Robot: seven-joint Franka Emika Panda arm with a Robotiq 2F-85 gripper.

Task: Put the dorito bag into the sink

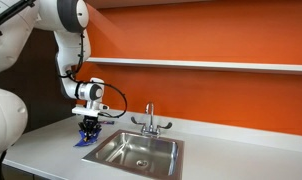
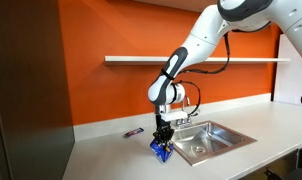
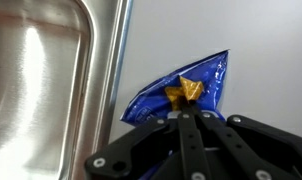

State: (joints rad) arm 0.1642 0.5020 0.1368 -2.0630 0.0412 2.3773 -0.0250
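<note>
Gripper (image 3: pixel 186 118): fingers drawn together, clenched on the middle of the bag; the foil puckers at the pinch.
Bag (image 3: pixel 187 88): blue with a yellow-orange mark, on the counter (image 3: pixel 251 40) just beside the sink rim, outside the basin. Whether it is lifted clear of the counter, I cannot tell.
Bag in both exterior views: a blue patch (image 1: pixel 83 142) (image 2: pixel 161 151) right under the gripper tips (image 1: pixel 88 131) (image 2: pixel 162 142).
Sink (image 1: pixel 161 150): steel basin set in the counter, round drain in its floor; seen also in an exterior view (image 2: pixel 217 134) and at the left of the wrist view (image 3: pixel 41 100).
Faucet (image 1: pixel 149 122): chrome, 2 handles, behind the basin.
Arm (image 2: pixel 196 45): white, bent down from above, wrist pointing at the counter.
Wall (image 1: pixel 211 35): orange, with 1 white shelf (image 1: pixel 211 65).
Dark item (image 2: pixel 132 133): small, on the counter (image 2: pixel 101 150), apart from the bag; too small to identify.
</note>
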